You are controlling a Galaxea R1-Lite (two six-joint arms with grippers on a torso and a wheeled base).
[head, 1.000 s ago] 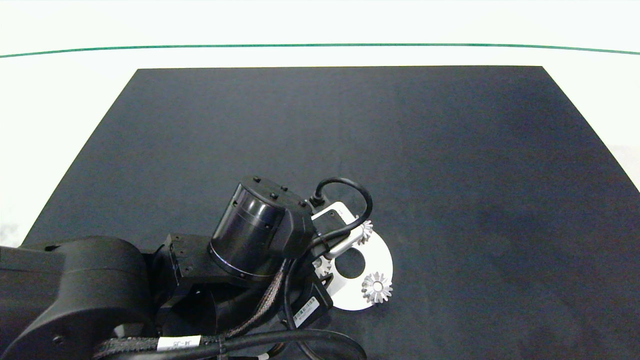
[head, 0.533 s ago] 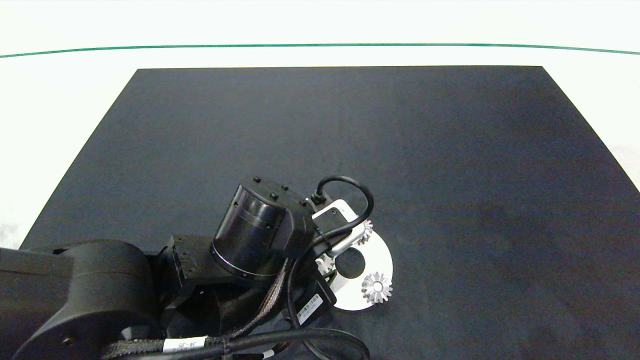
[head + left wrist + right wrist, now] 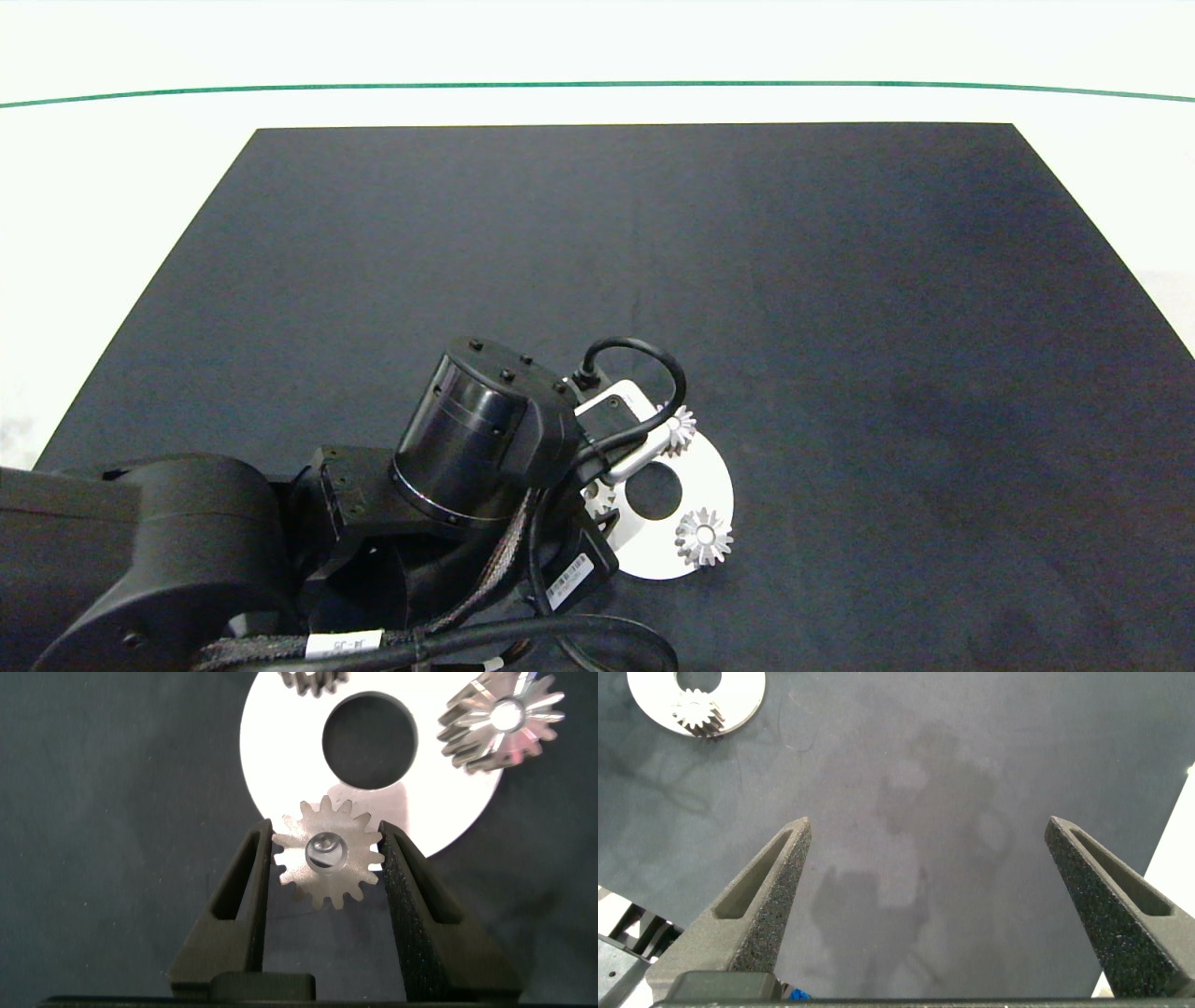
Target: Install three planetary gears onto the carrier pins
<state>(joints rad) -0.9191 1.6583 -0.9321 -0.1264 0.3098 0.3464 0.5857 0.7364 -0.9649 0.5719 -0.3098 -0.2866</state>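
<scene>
The white carrier disc [image 3: 708, 485] lies on the black mat near the front. Two planetary gears sit on it, one on the near right [image 3: 702, 539] and one at the far rim [image 3: 678, 430]. The third gear [image 3: 597, 497] is half hidden under my left arm [image 3: 485, 439]. In the left wrist view my left gripper [image 3: 326, 829] is shut on this third gear [image 3: 301, 882], its fingers [image 3: 245, 882] against the teeth. A silvery pin tip [image 3: 325, 849] shows in its hole. The other pins are inside their gears. My right gripper [image 3: 926, 826] hangs open above bare mat, away from the disc [image 3: 747, 691].
The black mat [image 3: 840, 280] covers most of the white table, whose far side carries a green line [image 3: 597, 84]. My left arm and its cables fill the near left corner. The right arm is outside the head view.
My left wrist has shifted slightly toward the near left and lowered a little over the disc's left rim. The two seated gears and the disc have not moved.
</scene>
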